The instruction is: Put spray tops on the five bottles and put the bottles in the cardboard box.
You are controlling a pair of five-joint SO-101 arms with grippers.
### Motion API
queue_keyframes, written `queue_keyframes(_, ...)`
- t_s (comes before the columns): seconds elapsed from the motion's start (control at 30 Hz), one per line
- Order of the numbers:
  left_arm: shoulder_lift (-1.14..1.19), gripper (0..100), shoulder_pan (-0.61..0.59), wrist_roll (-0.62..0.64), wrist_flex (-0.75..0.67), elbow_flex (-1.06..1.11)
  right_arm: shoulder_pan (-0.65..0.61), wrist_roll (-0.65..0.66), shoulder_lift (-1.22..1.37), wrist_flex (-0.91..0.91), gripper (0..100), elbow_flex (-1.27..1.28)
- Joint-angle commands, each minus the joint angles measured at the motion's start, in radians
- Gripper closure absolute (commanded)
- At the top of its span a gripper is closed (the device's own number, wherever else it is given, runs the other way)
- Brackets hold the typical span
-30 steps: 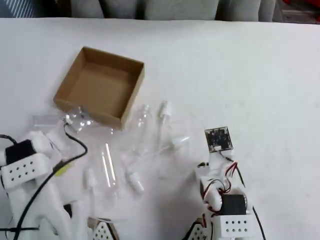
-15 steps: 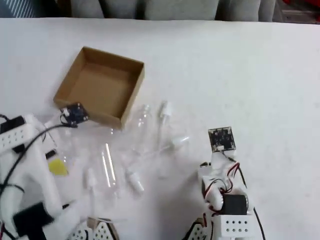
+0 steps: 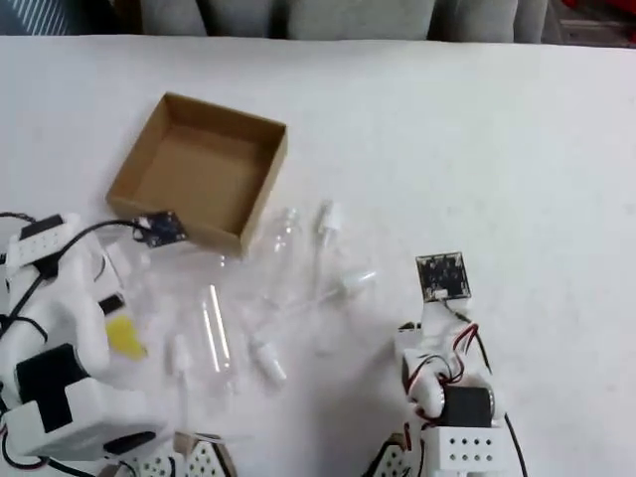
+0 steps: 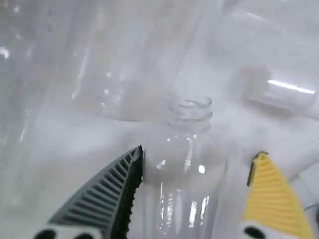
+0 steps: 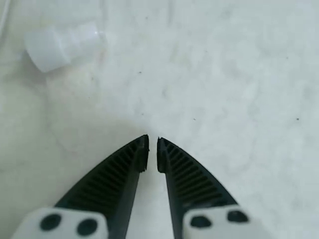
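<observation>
Basically nothing is sitting in the cardboard box (image 3: 260, 189) yet; it is standing empty at the far left part of the desk (image 3: 477, 139). Clear bottles and loose spray tops are lying scattered just in front of it, between the two arms. One bottle (image 3: 213, 333) is lying lengthwise mid-cluster, and a white spray top (image 3: 268, 366) is lying just beside it. None that I can make out is wearing a top.

Left jaws are standing apart, straddling an uncapped bottle (image 4: 185, 199): the grey finger (image 4: 107, 194) is touching its side, the yellow finger (image 4: 266, 194) is sitting clear of it. I'm reading that as a grasp being set up, not a hold. Right jaws are sitting practically together, gripping nothing, hovering over bare desk with one spray top (image 5: 60, 45) lying near.

By my judgement, all five cappings and all five placements are remaining.

Clear plastic on white is washing out. I'm not managing to count five bottles or five tops, and the left arm (image 3: 60, 397) is covering part of the pile.
</observation>
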Motion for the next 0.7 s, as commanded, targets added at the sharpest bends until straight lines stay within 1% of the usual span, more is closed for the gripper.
queue_keyframes(0.0, -0.004, 69, 0.021, -0.011, 0.003, -0.035, 0.01, 0.012, -0.007, -0.015, 98.1, 0.006)
queue_keyframes(0.07, -0.002, 77, 0.021, -0.015, -0.034, -0.009, 0.01, 0.012, -0.007, -0.013, 98.1, 0.006)
queue_keyframes(0.17, -0.002, 89, 0.027, -0.015, -0.133, 0.071, 0.01, 0.012, -0.007, -0.013, 98.1, 0.006)
queue_keyframes(0.23, -0.004, 91, 0.036, -0.015, -0.181, 0.12, 0.01, 0.012, -0.007, -0.013, 98.1, 0.006)
queue_keyframes(0.33, -0.012, 92, 0.035, -0.008, -0.184, 0.141, 0.012, 0.012, -0.007, -0.013, 98.1, 0.006)
queue_keyframes(0.43, -0.013, 93, 0.033, 0.017, -0.117, 0.138, 0.012, 0.012, -0.007, -0.013, 98.1, 0.006)
queue_keyframes(0.5, -0.013, 96, 0.035, 0.048, -0.06, 0.118, 0.012, 0.012, -0.007, -0.013, 98.1, 0.006)
queue_keyframes(0.67, -0.013, 98, 0.031, 0.087, 0.213, -0.038, 0.012, 0.012, -0.007, -0.013, 98.1, 0.006)
